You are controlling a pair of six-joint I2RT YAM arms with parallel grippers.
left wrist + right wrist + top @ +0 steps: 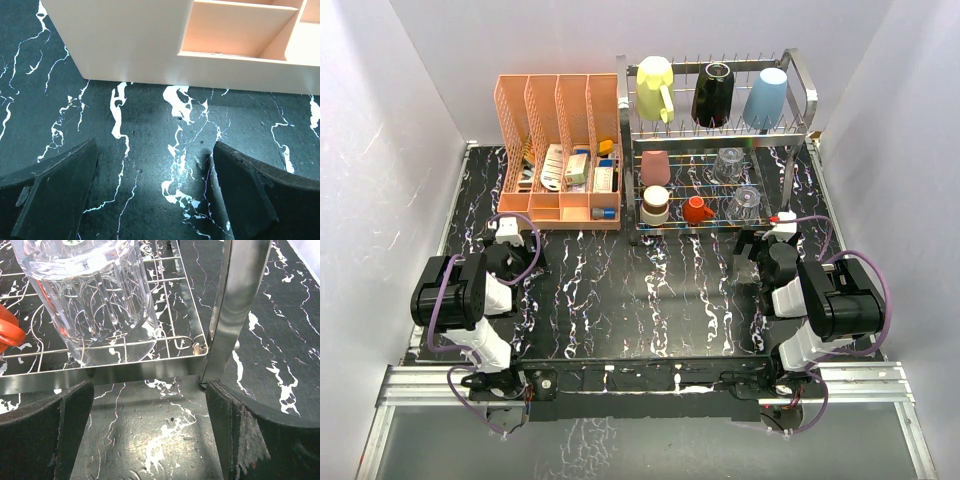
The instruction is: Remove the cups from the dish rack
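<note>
At the one-o'clock corner of the black marble table, the dish rack carries every cup we can count: eight in all, none of them unloaded.

Across the upper tier, from ten o'clock round to two, sit the yellow mug, the black mug and the blue tumbler. On the lower tier the pink tumbler and the rear glass take the far row. The cream-white and brown cup, the orange-red cup and the front glass line the near edge.

Both arms sit low at the six-o'clock side of the table. The left gripper is spread wide with nothing between its fingers. Bare marble lies under it, and the peach organizer stands at its twelve o'clock, well away from any cup.

The right gripper is likewise parted and empty. It faces the rack's near rail, with the front glass at its eleven o'clock just behind that rail. A steel post of the frame rises at one o'clock, and a sliver of the orange-red cup shows at nine.

We judge the job to be at its very start — all eight cups are left to lift out and set on the table. The front glass is the nearest candidate for the right arm. The left arm has the longer reach to make, since the organizer, not the rack, lies in front of it.
</note>
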